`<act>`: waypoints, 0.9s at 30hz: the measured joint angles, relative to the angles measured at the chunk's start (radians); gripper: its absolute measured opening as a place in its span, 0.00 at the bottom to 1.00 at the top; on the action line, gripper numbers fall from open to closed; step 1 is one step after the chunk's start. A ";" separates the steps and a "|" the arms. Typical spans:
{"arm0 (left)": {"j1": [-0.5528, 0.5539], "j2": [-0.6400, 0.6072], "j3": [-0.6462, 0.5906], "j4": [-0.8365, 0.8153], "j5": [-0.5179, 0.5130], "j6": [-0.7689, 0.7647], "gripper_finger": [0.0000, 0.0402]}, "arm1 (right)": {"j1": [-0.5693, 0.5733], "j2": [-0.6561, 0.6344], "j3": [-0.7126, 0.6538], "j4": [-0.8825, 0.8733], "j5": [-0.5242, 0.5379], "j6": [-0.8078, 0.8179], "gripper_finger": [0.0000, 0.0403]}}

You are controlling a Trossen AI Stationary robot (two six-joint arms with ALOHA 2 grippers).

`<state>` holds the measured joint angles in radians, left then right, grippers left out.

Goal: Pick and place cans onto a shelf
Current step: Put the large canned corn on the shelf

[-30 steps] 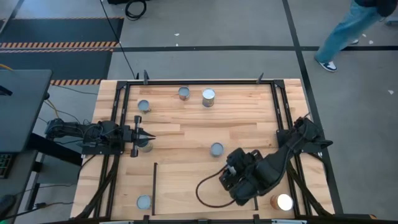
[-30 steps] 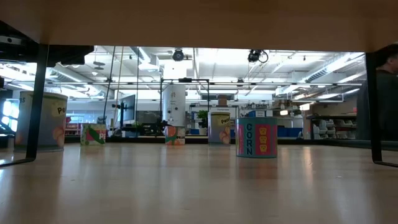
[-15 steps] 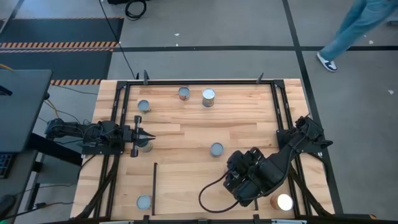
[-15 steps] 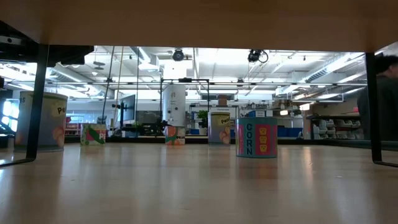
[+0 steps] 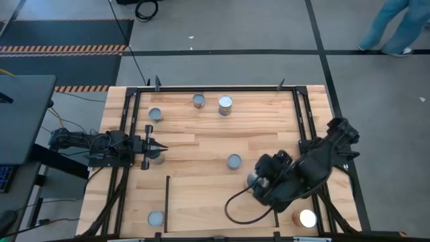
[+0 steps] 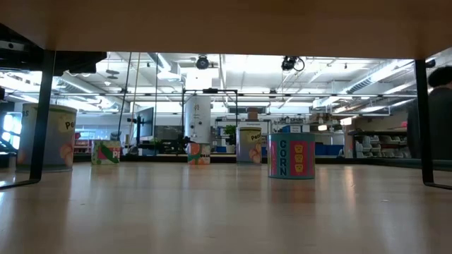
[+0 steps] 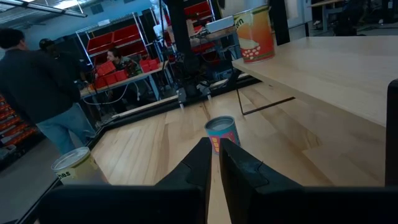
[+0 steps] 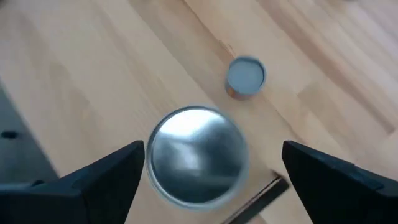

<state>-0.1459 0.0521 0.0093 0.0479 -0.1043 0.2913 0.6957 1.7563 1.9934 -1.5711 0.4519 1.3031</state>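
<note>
Several cans stand on their bases on the wooden table: grey-topped ones (image 5: pixel 155 113), (image 5: pixel 198 101), (image 5: pixel 234 161), (image 5: pixel 155 218), a brighter one (image 5: pixel 225 105) and a white-topped one (image 5: pixel 307 218). My right gripper (image 5: pixel 261 180) is open above a shiny-topped can (image 8: pixel 196 155), also seen in the high view (image 5: pixel 254 179); its fingers (image 8: pixel 106 177) are well above the can, apart from it. The shelf panel (image 5: pixel 201 205) lies beside a black rail (image 5: pixel 166 202). My left gripper (image 5: pixel 160 146) is shut and empty at the table's left, next to a can (image 5: pixel 156 158).
Black frame rails (image 5: pixel 295 114) run round the table. A cable loop (image 5: pixel 232 210) hangs from my right arm over the shelf panel. The low view shows a corn can (image 6: pixel 291 156) and other cans under the shelf board. A person's legs (image 5: pixel 393 27) are on the floor beyond the table.
My right gripper has gone toward the table's right edge and a little toward the far edge. A shiny-topped can that the arm hid before now shows below its fingers. The person has walked off to the right.
</note>
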 joint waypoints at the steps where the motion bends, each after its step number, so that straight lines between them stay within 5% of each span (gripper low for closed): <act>1: 0.000 0.000 0.000 0.000 0.000 0.000 0.10 | 0.003 -0.019 0.000 0.000 0.001 -0.032 0.96; 10: 0.000 0.000 0.000 0.000 0.000 0.000 0.10 | 0.187 -0.102 0.000 0.027 -0.041 -0.287 0.95; 15: 0.000 0.000 0.000 0.000 0.000 0.000 0.10 | 0.367 -0.056 -0.019 0.003 -0.095 -0.166 0.96; 20: 0.000 0.000 0.000 0.000 0.000 0.000 0.10 | 0.458 -0.034 -0.170 0.020 -0.255 0.040 0.97; 27: 0.000 0.000 0.000 0.000 0.000 0.000 0.10 | 0.558 -0.034 -0.395 0.246 -0.330 0.141 0.97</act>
<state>-0.1459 0.0521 0.0093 0.0479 -0.1040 0.2913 1.2541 1.7222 1.5983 -1.3250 0.1219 1.4445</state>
